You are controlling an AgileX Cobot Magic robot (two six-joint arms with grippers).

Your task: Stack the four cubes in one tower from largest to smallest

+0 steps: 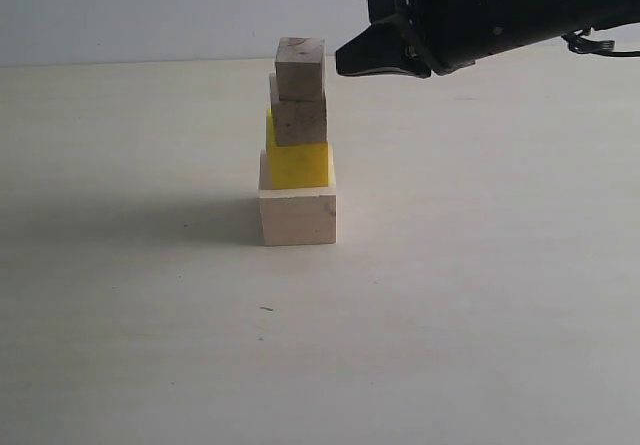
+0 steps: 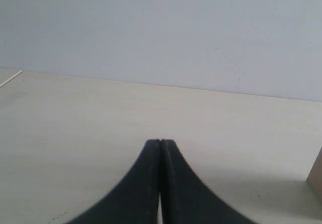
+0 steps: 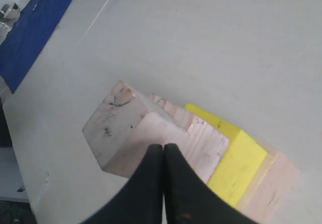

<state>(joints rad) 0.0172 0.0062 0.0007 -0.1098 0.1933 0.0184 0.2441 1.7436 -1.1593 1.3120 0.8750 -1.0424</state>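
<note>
The four cubes stand as one tower in the exterior view: a large pale wood cube (image 1: pixel 298 216) at the bottom, a yellow cube (image 1: pixel 299 164) on it, a speckled wood cube (image 1: pixel 299 120) above, and the smallest cube (image 1: pixel 300 69) on top. My right gripper (image 1: pixel 340 61) is shut and empty, its tip just right of the top cube, apart from it. In the right wrist view the shut gripper (image 3: pixel 163 146) points at the tower, with the top cube (image 3: pixel 121 126) and yellow cube (image 3: pixel 236 166) showing. My left gripper (image 2: pixel 160 141) is shut with nothing in it, over bare table.
The pale table (image 1: pixel 480 295) spreads all round the tower. A blue strip (image 3: pixel 35 27) lies along the table's edge in the right wrist view. A wood edge (image 2: pixel 317 178) shows at the border of the left wrist view.
</note>
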